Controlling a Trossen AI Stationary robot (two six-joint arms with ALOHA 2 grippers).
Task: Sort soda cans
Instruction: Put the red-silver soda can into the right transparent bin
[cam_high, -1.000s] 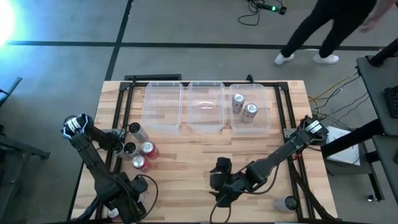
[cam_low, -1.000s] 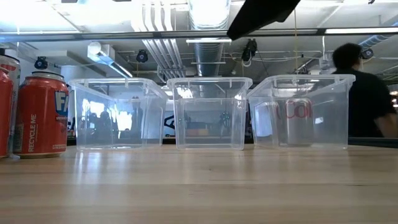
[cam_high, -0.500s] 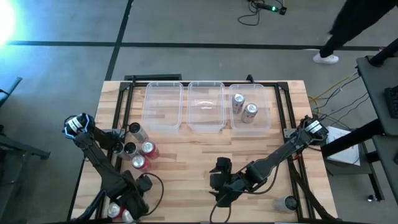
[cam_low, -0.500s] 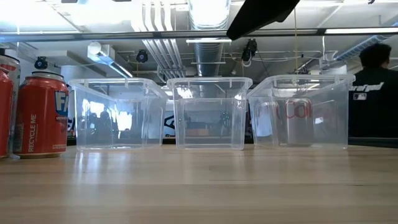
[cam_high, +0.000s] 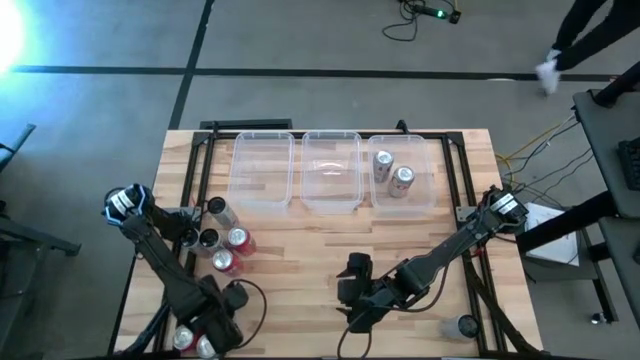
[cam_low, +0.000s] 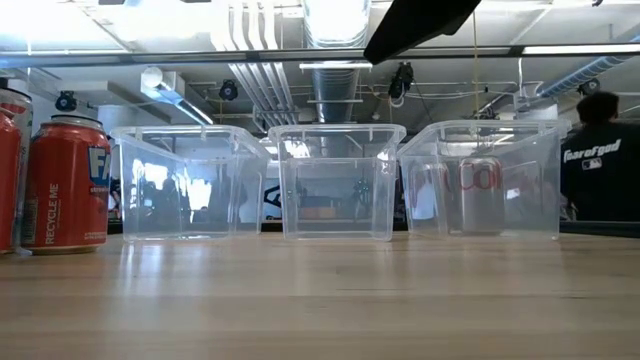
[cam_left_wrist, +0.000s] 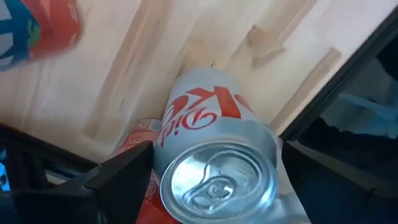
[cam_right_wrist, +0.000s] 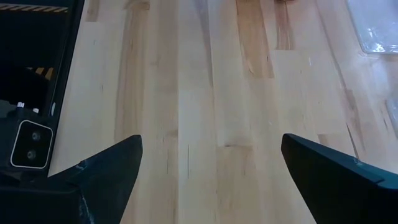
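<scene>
The left gripper (cam_left_wrist: 214, 186), at the table's near-left corner, straddled a silver can (cam_left_wrist: 217, 155) with jaws spread, not yet clamped. The right gripper (cam_right_wrist: 208, 171) waited wide open over bare table (cam_right_wrist: 205, 93). Two cans (cam_high: 392, 172) already sat in the rightmost bin (cam_high: 430, 150).

silver can (cam_left_wrist: 214, 155), red script | red cans (cam_high: 231, 250) | clear bins (cam_high: 262, 170) | pale wood table (cam_high: 320, 250)

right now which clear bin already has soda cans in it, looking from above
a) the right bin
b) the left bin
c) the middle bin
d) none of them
a: in the high view two silver-topped cans stand inside the right bin, while the left bin and the middle bin hold nothing.
</scene>
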